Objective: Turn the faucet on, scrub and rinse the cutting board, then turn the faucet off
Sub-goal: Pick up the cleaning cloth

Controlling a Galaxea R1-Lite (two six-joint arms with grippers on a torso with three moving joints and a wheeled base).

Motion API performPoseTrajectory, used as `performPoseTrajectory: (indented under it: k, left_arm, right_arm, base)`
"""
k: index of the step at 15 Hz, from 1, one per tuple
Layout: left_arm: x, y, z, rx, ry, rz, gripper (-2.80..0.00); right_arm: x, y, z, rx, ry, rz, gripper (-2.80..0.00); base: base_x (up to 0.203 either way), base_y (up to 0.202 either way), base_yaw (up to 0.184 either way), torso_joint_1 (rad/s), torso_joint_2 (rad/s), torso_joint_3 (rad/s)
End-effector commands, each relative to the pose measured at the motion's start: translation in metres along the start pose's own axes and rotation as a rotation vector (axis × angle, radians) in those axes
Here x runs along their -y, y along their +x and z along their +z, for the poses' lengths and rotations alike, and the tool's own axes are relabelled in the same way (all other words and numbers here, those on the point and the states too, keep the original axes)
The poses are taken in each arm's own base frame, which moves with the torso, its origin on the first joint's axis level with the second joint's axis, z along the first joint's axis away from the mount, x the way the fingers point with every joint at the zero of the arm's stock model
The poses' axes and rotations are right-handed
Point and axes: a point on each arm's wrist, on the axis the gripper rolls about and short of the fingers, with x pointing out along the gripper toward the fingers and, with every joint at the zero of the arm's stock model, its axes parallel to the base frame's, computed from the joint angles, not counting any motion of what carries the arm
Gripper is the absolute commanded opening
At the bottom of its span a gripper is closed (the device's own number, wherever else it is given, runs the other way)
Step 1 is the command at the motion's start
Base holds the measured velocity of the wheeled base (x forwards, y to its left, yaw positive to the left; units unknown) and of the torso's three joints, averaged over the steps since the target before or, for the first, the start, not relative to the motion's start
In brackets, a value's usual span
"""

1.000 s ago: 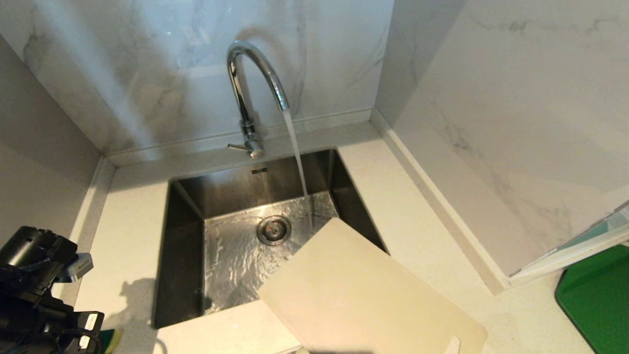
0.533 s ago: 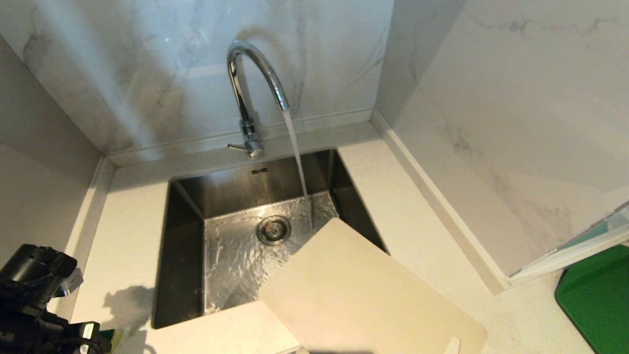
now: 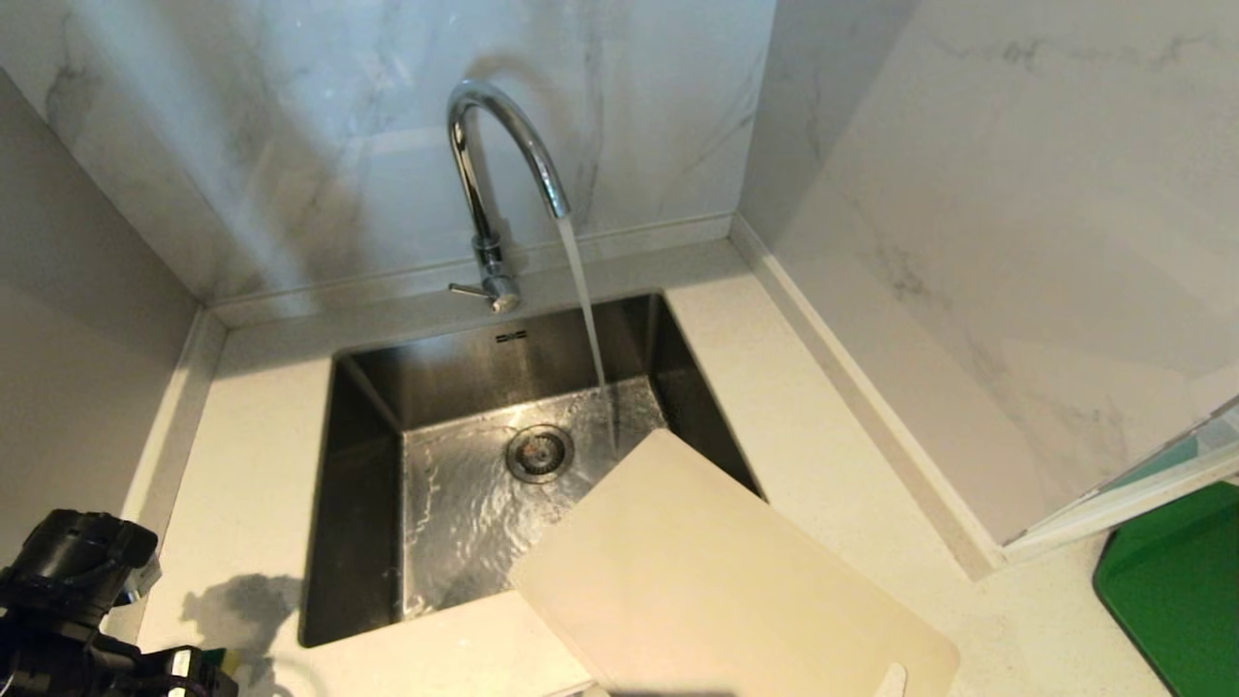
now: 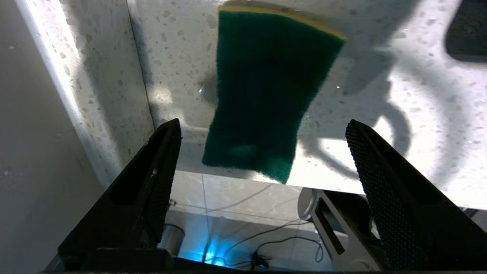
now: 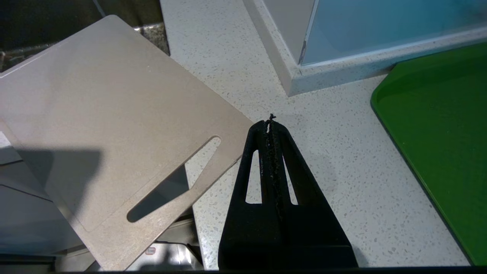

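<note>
The cutting board (image 3: 736, 590) is a thin cream-beige rectangle with rounded corners and an elongated slot handle near one short edge. It lies on the countertop (image 3: 832, 426) at the sink's near right corner, with one corner projecting over the basin. The faucet (image 3: 494, 184), a chrome gooseneck with a small side lever, stands behind the sink (image 3: 358, 484) and discharges a stream of water. The steel basin holds a thin rippling sheet of water around the drain (image 3: 539, 452).

A green scouring sponge (image 4: 262, 87) with a yellow edge lies on the countertop near the left wall. The left gripper (image 4: 262, 129) hangs above it, jaws spread wide, holding nothing. The right gripper (image 5: 271, 121) sits beside the board's handle end, fingers pressed together and empty. A dark green board (image 3: 1176, 590) lies at far right, well apart from the cutting board
</note>
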Motion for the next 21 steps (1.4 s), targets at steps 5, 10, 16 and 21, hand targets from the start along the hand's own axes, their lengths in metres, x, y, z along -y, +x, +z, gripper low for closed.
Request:
performPoseTrajectory:
  k: [5,10,16,21]
  left_arm:
    - [-0.005,0.012,-0.001,-0.067,-0.025,-0.015,0.0]
    - [-0.008,0.013,-0.003,-0.098,-0.045,-0.055,0.0]
    - [-0.01,0.019,-0.004,-0.08,-0.058,-0.055,0.0]
    - [-0.01,0.021,-0.003,-0.079,-0.06,-0.056,-1.24]
  right_arm:
    - [0.0,0.0,0.0,-0.002,0.0,0.001,-2.8]
    - [0.0,0.0,0.0,-0.002,0.0,0.001,-2.8]
    - [0.0,0.0,0.0,-0.002,0.0,0.001,-2.8]
    - [0.0,0.0,0.0,-0.002,0.0,0.001,-2.8]
  base:
    - [0.0,0.0,0.0,0.0,0.0,0.0]
    - [0.0,0.0,0.0,0.0,0.0,0.0]
    - [0.0,0.0,0.0,0.0,0.0,0.0]
    - [0.0,0.0,0.0,0.0,0.0,0.0]
